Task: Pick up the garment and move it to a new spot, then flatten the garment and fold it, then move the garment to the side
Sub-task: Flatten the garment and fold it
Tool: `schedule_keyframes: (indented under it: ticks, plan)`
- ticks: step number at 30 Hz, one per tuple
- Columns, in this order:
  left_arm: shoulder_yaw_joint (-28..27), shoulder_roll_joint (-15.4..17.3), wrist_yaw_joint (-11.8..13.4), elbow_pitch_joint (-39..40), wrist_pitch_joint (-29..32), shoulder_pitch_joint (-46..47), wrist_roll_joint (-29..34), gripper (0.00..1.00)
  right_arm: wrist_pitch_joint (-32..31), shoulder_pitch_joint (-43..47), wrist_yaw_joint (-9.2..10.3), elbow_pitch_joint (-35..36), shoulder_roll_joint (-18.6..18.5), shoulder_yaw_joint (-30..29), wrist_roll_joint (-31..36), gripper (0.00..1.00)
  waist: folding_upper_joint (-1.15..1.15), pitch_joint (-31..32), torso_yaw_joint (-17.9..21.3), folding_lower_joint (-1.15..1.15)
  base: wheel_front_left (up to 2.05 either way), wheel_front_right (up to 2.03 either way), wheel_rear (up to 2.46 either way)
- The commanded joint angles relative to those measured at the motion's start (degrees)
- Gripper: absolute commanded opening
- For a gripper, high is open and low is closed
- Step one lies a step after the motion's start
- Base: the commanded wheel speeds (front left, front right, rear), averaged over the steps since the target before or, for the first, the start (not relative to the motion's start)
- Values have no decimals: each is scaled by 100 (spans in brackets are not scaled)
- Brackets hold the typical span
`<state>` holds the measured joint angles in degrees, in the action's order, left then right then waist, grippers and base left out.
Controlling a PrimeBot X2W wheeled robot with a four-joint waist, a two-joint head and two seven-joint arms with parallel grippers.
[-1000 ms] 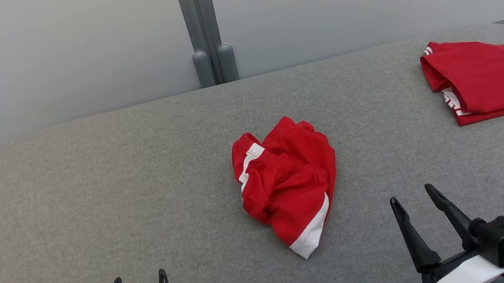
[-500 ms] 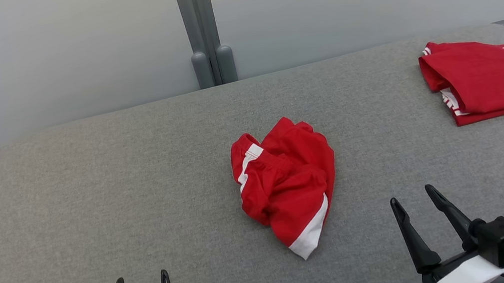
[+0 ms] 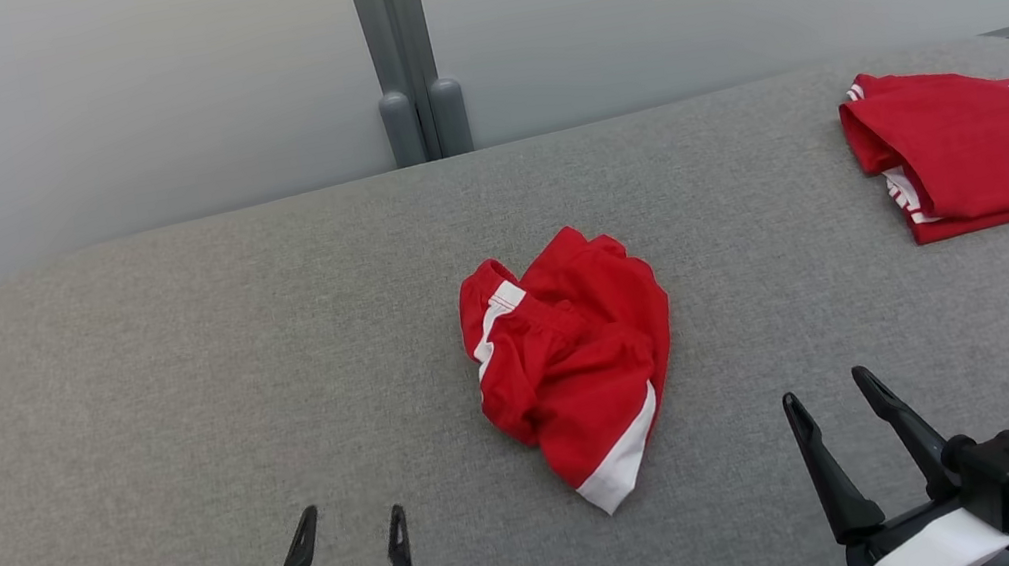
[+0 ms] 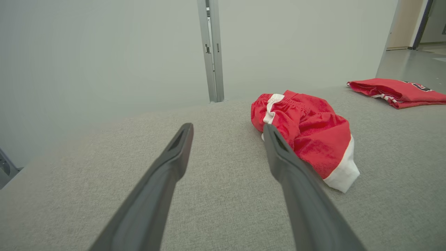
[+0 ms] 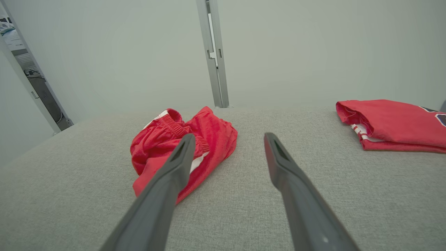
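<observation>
Shorts [image 3: 578, 362], red with white trim, lie crumpled at the middle of the grey padded table [image 3: 175, 376], apart from both grippers. Their long axis runs far to near, with the elastic waistband at the far left and a white-hemmed leg corner pointing at the near edge. Bare cloth surrounds them, widest to the left. A folded red jersey [image 3: 979, 147] lies well apart at the far right edge. The left gripper [image 3: 351, 513] is near-left of the shorts, fingers spread and pointing far and slightly right. The right gripper [image 3: 825, 386] is near-right, fingers likewise parted, leaning far-left. A grey post [image 3: 400, 36] stands behind the far edge.
</observation>
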<state>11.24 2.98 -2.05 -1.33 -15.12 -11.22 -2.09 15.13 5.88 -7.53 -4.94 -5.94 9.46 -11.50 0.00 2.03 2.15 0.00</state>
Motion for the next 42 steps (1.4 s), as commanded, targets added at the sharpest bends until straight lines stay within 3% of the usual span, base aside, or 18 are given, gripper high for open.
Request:
schedule_keyframes:
  ticks: [1,9,17,24,36,40,41,42]
  plan:
    - [93,60,-114,-36,-1,256,127,100,-1,11,10,31,-8,-25,-58,100,0,-85,32,0,0,0,0]
    - [1081,267,-492,-606,-1,1679,436,100,-1,-166,10,78,-93,-45,-64,100,0,-438,257,0,0,0,0]
    - [2665,568,-541,-1891,22,3708,341,100,-1,-660,10,209,-105,-39,-133,100,0,-1331,682,0,0,0,0]
    - [3697,646,-544,-3205,558,5182,-61,100,-1,-968,10,275,-62,-130,-264,100,0,-1917,959,0,0,0,0]
    - [5714,683,-545,-4320,1256,6332,-868,100,-2,-1143,10,263,17,-118,-303,100,0,-2083,1102,0,0,0,0]
    - [6052,724,-545,-4413,1297,6540,-1072,100,-2,-1191,10,259,46,-105,-318,100,0,-2073,1149,0,0,0,0]
    - [6076,729,-546,-4408,1213,6622,-1050,33,-2,-1194,10,261,58,-111,-323,100,0,-2068,1165,0,0,0,0]
    - [6063,724,-544,-4404,1096,6721,-1034,0,-1,-1196,10,258,67,-112,-324,100,0,-2061,1181,0,0,0,0]
